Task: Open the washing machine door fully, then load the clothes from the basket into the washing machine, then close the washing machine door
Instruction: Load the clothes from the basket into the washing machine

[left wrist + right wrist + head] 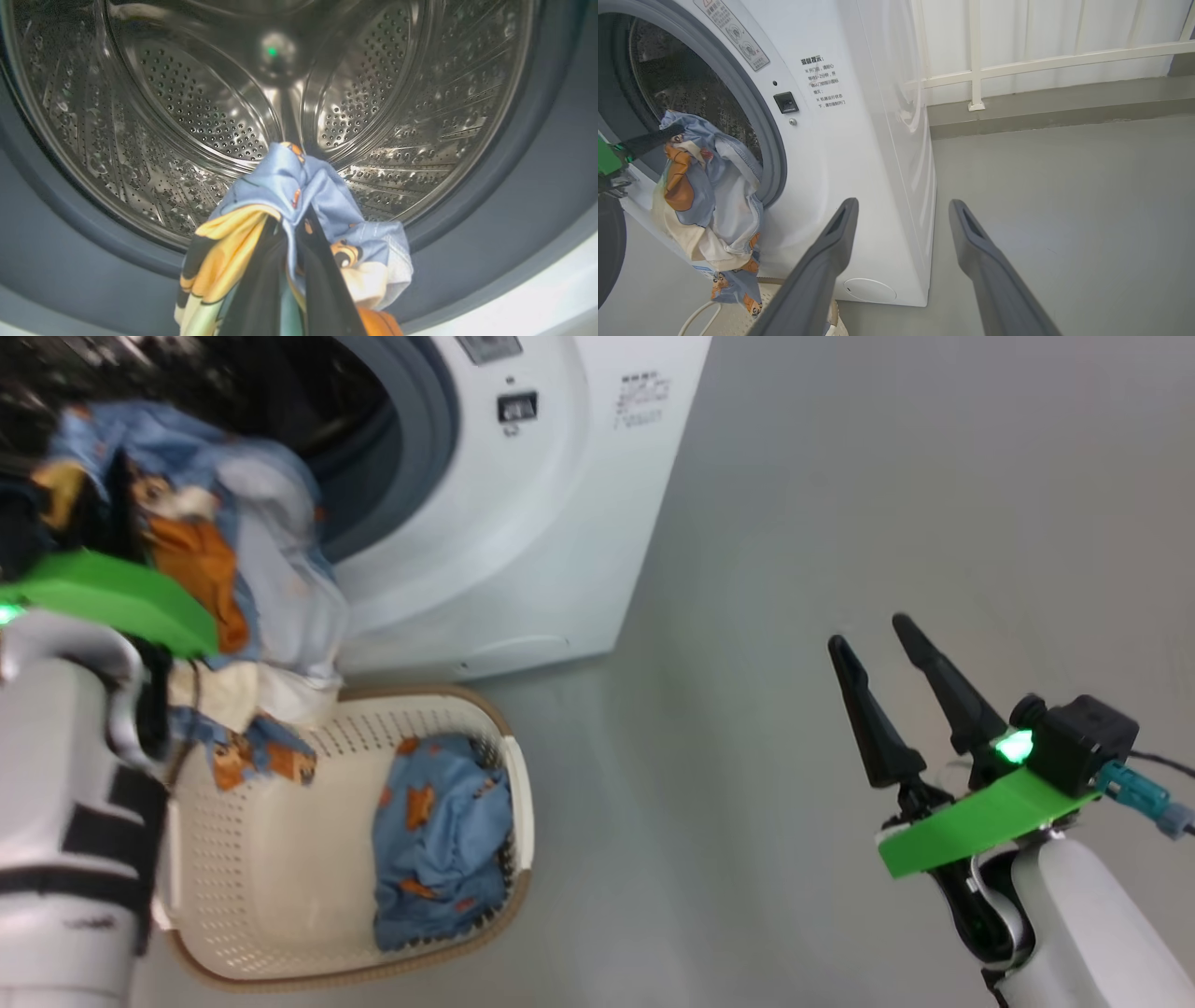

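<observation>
My left gripper [299, 219] is shut on a bundle of light blue and cream clothes [289, 186] with orange prints, held at the mouth of the washing machine [579, 476]. The steel drum [210, 107] lies just ahead, ringed by the grey-blue gasket [537, 186]. The bundle [233, 541] hangs down over the opening's lower edge towards the basket [518, 784]. Another blue garment [439, 840] lies inside the basket. A dark curved rim [607, 252] at the left edge looks like the open washing machine door. My right gripper [868, 631] stands open and empty over the floor.
The basket sits on the grey floor [840, 476] right in front of the machine. A white railing [976, 70] and a low kerb run behind the machine's right side. The door latch slot [516, 406] sits right of the opening.
</observation>
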Tool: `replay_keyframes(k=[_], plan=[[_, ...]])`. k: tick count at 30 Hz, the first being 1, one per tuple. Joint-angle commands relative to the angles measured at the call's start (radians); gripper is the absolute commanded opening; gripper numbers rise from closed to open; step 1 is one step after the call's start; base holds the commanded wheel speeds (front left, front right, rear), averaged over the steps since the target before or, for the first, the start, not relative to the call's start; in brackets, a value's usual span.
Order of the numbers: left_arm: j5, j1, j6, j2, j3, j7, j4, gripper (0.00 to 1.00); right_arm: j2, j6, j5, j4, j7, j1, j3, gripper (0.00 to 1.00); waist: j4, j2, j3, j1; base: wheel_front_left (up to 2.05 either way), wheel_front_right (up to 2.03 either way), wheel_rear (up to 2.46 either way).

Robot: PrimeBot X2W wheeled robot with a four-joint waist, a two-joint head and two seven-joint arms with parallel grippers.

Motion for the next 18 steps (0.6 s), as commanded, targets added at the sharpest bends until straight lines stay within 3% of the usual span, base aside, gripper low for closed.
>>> replay_keyframes(k=[1, 10, 18], plan=[[0.011, -0.069, -0.004, 0.057, 0.028, -0.011, 0.021, 0.0, 0.002, 0.002, -0.008, -0.034, -0.005, -0.021, 0.011, 1.0, -0.058, 0.0, 0.105, 0.0001, 0.0, 0.0, 0.0], [0.066, -0.282, -0.01, 0.095, 0.015, -0.013, 0.149, 0.0, 0.029, 0.002, -0.006, -0.046, -0.005, -0.057, 0.011, 1.0, -0.103, 0.0, 0.234, 0.0001, 0.0, 0.0, 0.0], [0.098, -0.4, 0.018, 0.119, 0.046, -0.013, 0.118, 0.0, 0.045, 0.002, -0.007, -0.05, -0.005, -0.065, 0.003, 1.0, -0.136, 0.0, 0.287, 0.0001, 0.0, 0.0, 0.0]])
